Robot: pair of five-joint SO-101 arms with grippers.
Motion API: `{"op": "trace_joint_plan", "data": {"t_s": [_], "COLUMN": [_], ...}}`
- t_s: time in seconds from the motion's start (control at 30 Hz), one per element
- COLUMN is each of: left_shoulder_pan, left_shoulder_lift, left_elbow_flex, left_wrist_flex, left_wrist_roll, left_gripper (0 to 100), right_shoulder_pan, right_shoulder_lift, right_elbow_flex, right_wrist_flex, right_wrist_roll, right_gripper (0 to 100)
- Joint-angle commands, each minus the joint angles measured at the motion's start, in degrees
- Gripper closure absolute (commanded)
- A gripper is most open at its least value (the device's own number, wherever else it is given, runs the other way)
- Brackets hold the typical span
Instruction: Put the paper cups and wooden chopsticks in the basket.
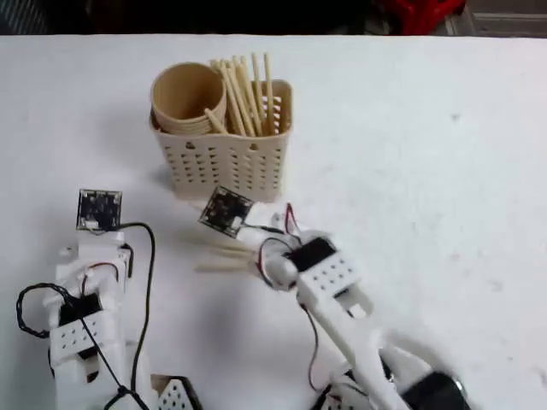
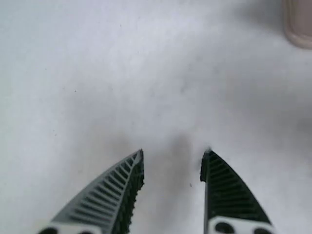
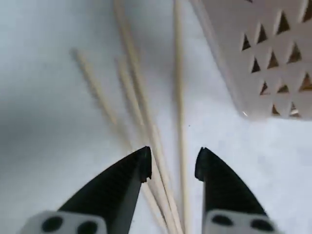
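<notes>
White worktop [image 1: 444, 171] fills the high view; perforated basket [image 1: 226, 162] stands upper centre; right arm [image 1: 316, 265] at centre just below the basket, left arm [image 1: 85, 290] lower left, well apart from it; stacked paper cups [image 1: 186, 98] sit in the basket's left half, a bunch of wooden chopsticks [image 1: 248, 90] upright in its right half. A few loose chopsticks [image 1: 222, 256] lie flat on the worktop, centre of frame, near the basket's front; by my reading they are all that is left to load. Right gripper [image 3: 171, 163] hangs low over them, fingers moderately apart, straddling one or two sticks, gripping nothing; basket wall [image 3: 253, 58] just beside. Left gripper [image 2: 174, 156] over bare worktop, fingers apart, empty.

Risks: sticks are thin and flat, so the fingertips may scrape the worktop or pinch only one while the rest roll off; an off-centre grip lets a stick droop and snag the rim; the crowded basket looks light and could tip if bumped.
</notes>
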Motion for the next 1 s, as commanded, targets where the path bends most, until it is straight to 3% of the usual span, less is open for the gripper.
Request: {"op": "trace_joint_plan", "data": {"t_s": [0.0,0.2,0.5,0.7,0.97], "left_shoulder_pan": [0.66,0.66,0.57,0.57,0.57], "left_shoulder_lift": [-0.92,-0.92,-0.92,-0.92,-0.92], "left_elbow_flex": [-0.18,-0.18,-0.18,-0.18,-0.18], "left_wrist_flex": [-1.14,-1.14,-1.05,-1.05,-1.14], "left_wrist_roll": [-0.53,-0.53,-0.53,-0.53,-0.53], "left_gripper": [80,80,80,80,80], "right_shoulder_pan": [0.13,4.26,4.53,4.44,4.09], "right_shoulder_lift": [7.08,17.10,25.63,26.15,19.21], "right_elbow_flex": [-4.57,-12.13,-14.24,-14.15,-13.71], "right_wrist_flex": [-5.49,-5.85,-5.93,-5.76,-1.27], "right_wrist_roll": [0.97,0.97,0.88,2.11,2.37], "right_gripper": [83.7,83.7,83.8,98.4,98.1]}}
